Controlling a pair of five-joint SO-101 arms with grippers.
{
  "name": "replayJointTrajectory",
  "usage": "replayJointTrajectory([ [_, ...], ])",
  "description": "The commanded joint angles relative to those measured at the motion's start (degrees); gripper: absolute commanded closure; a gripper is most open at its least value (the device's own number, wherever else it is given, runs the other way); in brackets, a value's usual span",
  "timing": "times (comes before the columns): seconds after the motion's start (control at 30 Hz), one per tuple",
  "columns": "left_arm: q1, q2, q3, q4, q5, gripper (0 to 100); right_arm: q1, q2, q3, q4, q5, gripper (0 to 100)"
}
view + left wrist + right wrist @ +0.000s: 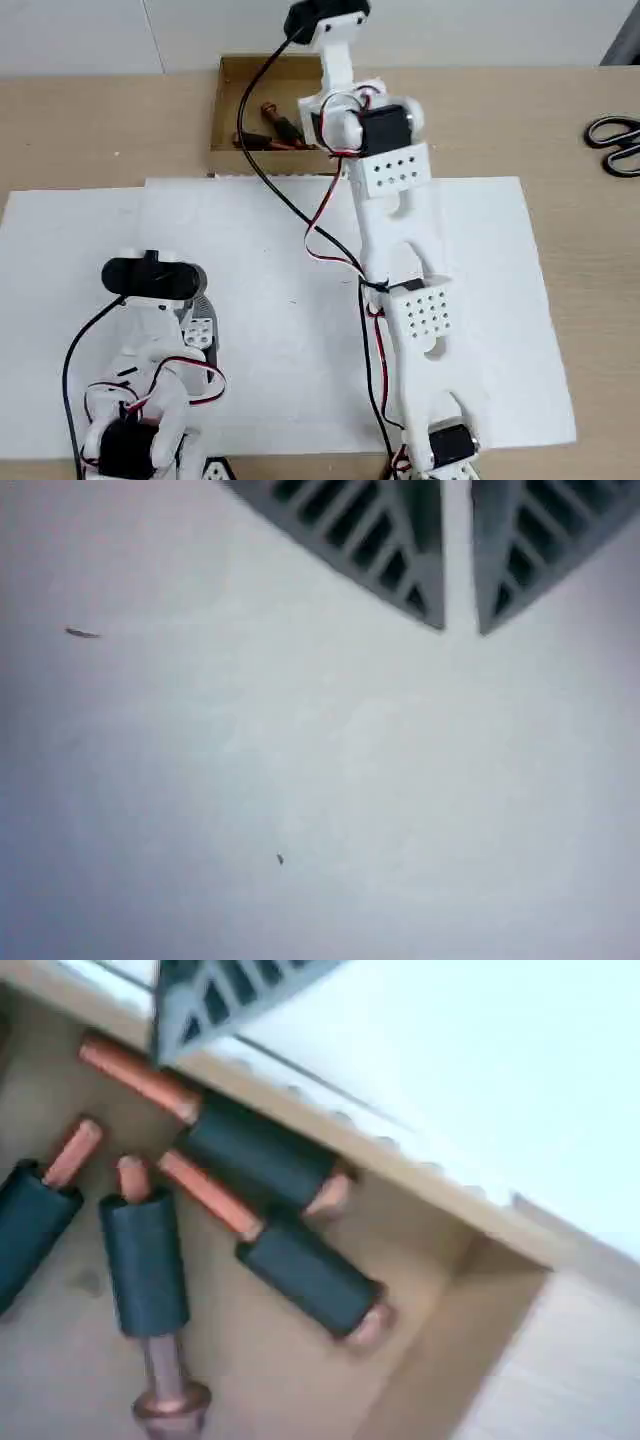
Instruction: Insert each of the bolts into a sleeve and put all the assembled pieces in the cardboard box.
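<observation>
The cardboard box stands at the table's far edge. Inside it lie several assembled pieces, black sleeves with copper bolts through them; one piece lies beside another. My right gripper hangs over the box's near wall. One grey finger of it shows just above a bolt end, with nothing held, so it looks open. My left gripper sits folded at the near left, fingertips almost touching, over bare white paper.
A large white paper sheet covers the middle of the wooden table. Black scissors lie at the far right edge. The right arm stretches across the sheet's right half.
</observation>
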Motion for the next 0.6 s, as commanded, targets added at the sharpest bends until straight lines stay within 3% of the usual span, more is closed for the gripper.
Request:
replayJointTrajectory([
  [0.0,0.0,-0.35,1.71,0.0,-0.44,99,-0.57,-7.25,-2.2,5.76,0.35,80.1],
  [0.1,-0.53,-0.44,3.74,-0.18,-0.26,99,-0.66,-11.47,-2.2,6.81,0.35,81.9],
  [0.27,-6.68,-0.44,8.04,-4.66,-0.35,99,-1.19,-18.42,-1.85,7.25,0.7,98.7],
  [0.57,-8.62,-0.44,10.59,-5.63,-0.18,99,-0.75,-25.8,0.0,8.22,0.79,99.5],
])
